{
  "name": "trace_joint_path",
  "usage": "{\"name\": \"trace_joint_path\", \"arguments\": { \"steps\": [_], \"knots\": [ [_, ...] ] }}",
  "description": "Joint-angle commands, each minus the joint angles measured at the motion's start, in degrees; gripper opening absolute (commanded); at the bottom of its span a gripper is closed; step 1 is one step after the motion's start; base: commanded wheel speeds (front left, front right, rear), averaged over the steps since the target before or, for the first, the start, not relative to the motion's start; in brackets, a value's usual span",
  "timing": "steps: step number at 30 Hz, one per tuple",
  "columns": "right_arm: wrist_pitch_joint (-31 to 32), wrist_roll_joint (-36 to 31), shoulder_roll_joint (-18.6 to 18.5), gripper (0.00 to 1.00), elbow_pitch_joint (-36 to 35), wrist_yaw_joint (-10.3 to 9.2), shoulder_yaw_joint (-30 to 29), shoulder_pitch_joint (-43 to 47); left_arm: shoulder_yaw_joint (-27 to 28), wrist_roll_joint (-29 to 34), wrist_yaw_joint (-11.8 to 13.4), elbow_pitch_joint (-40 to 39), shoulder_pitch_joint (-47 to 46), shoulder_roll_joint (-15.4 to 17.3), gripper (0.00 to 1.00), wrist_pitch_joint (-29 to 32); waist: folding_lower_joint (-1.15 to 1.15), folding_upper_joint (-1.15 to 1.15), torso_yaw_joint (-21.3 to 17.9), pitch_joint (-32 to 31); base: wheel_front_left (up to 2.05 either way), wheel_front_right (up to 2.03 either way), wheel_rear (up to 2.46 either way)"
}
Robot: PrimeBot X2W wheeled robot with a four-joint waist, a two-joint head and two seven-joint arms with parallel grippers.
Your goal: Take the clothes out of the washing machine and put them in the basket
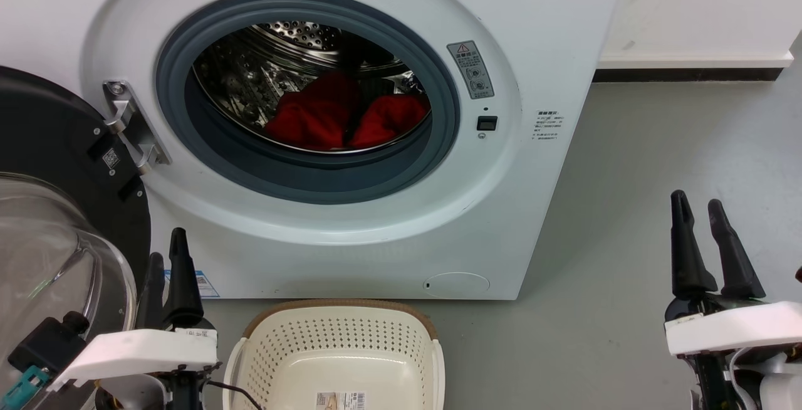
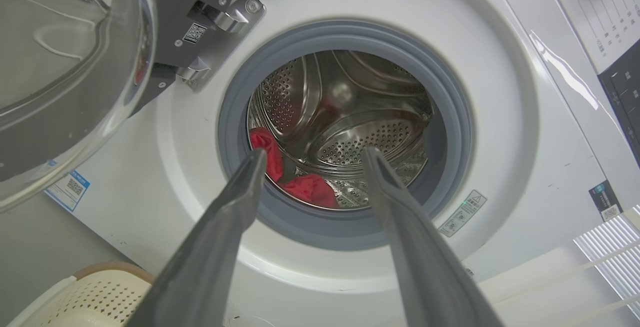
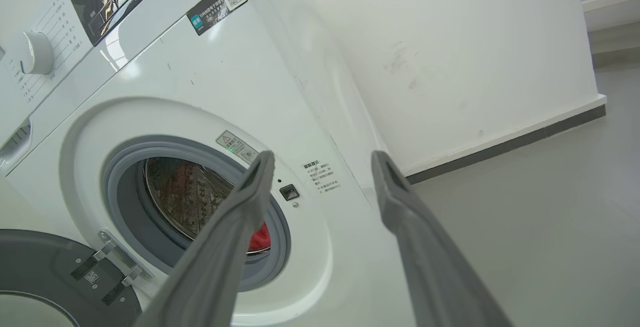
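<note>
Head view: two bright red soft garments [image 1: 313, 118] lay in the steel drum [image 1: 276, 40] of the white front-loading washing machine [image 1: 532, 209] | cream-white perforated plastic basket [image 1: 338, 335] stood in front | left gripper [image 1: 166, 253], right gripper [image 1: 697, 203]: jaws apart, empty | step: first reach, likely | next: reach inside, pinch cloth

Path into porthole [image 1: 313, 179] clear; open door [image 1: 50, 128] crowds left; basket [image 1: 338, 341] below.
</note>
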Motion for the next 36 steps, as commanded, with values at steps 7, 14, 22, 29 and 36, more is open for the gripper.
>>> {"name": "trace_joint_path", "arguments": {
  "steps": [7, 14, 22, 29, 36],
  "knots": [
    [-1.9, -9.8, -0.3, 1.00, -3.6, 0.00, 1.9, 0.3, 0.6, 3.0, -1.8, -1.5, 1.2, 0.2, 1.00, -1.8, 0.00, 0.00, 0.0, 0.0, 0.00, 0.00, 0.00],
    [-3.1, -16.8, -0.3, 1.00, -4.8, 0.00, 2.7, 1.1, 0.2, 9.2, -3.5, -2.2, 1.9, 0.2, 1.00, -2.9, 0.00, 0.00, 0.1, 0.1, 0.00, 0.00, 0.00],
    [-4.1, -21.4, -0.3, 1.00, -3.8, 0.00, 2.7, 2.5, -2.1, 15.7, -4.1, -1.6, 2.9, 0.2, 1.00, -4.0, 0.00, 0.00, 0.1, 0.0, 0.00, 0.00, 0.00],
    [-5.2, -25.3, -0.3, 1.00, -2.0, 0.00, 2.1, 3.4, -4.7, 23.3, -3.3, -0.4, 3.4, 0.2, 1.00, -5.0, 0.00, 0.00, 0.1, 0.0, 0.00, 0.00, 0.00],
    [-6.1, -28.5, -0.3, 1.00, -1.2, 0.00, 2.0, 3.9, -7.0, 29.9, -2.2, -1.6, 3.7, 0.2, 1.00, -6.0, 0.00, 0.00, 0.0, 0.2, 0.00, 0.00, 0.00]
  ]
}}
